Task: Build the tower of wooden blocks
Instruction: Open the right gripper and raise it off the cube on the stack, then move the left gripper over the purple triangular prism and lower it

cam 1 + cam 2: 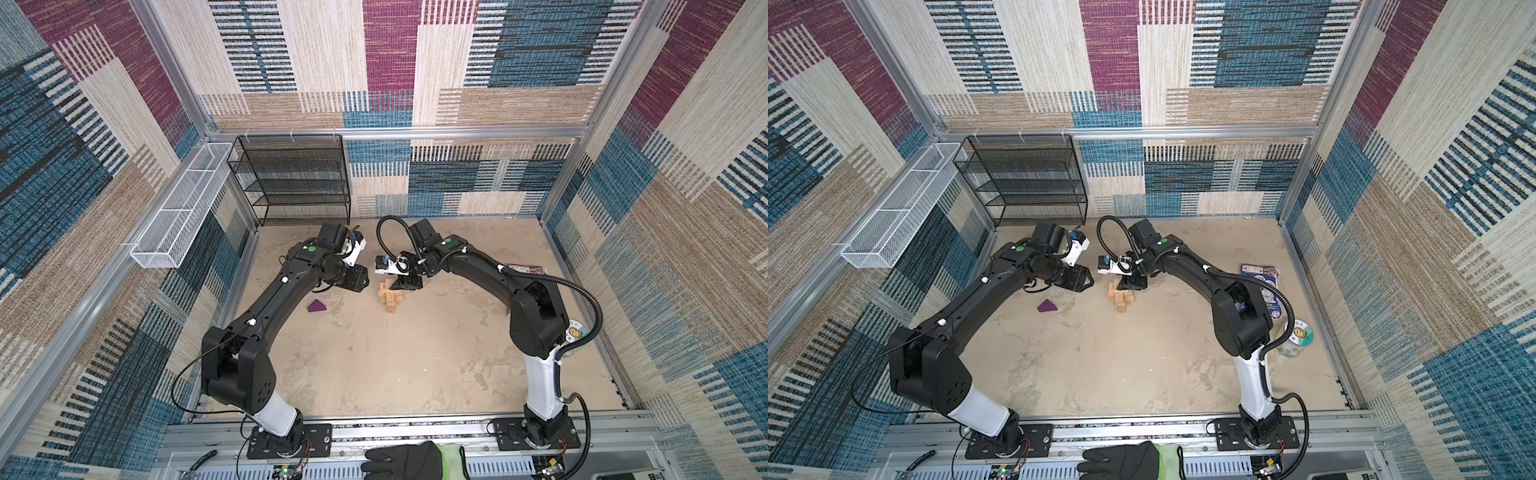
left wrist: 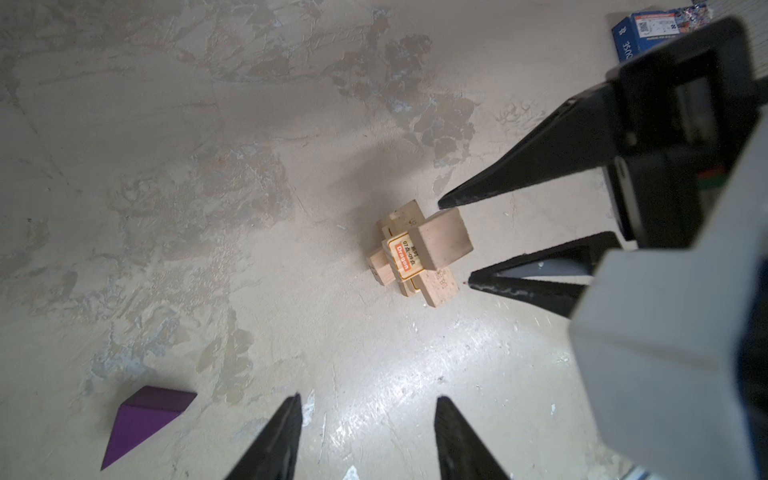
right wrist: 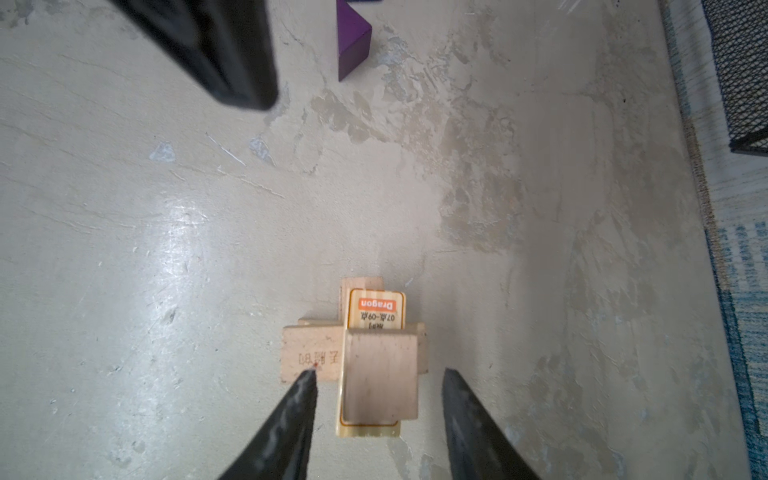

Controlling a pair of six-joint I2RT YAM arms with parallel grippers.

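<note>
The tower (image 1: 390,298), a short crosswise stack of pale wood mid-way across the table (image 1: 374,365), is straddled by the right gripper (image 2: 456,243) with jaws apart (clear of the top block (image 3: 380,370), seemingly so it rests freely), while the left gripper (image 2: 368,398) is held parted and empty near the unplaced purple wedge (image 2: 145,424).

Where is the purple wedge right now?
In both top views the purple wedge lies on the table, left of the tower and apart from it, on the left half of the table.
</note>
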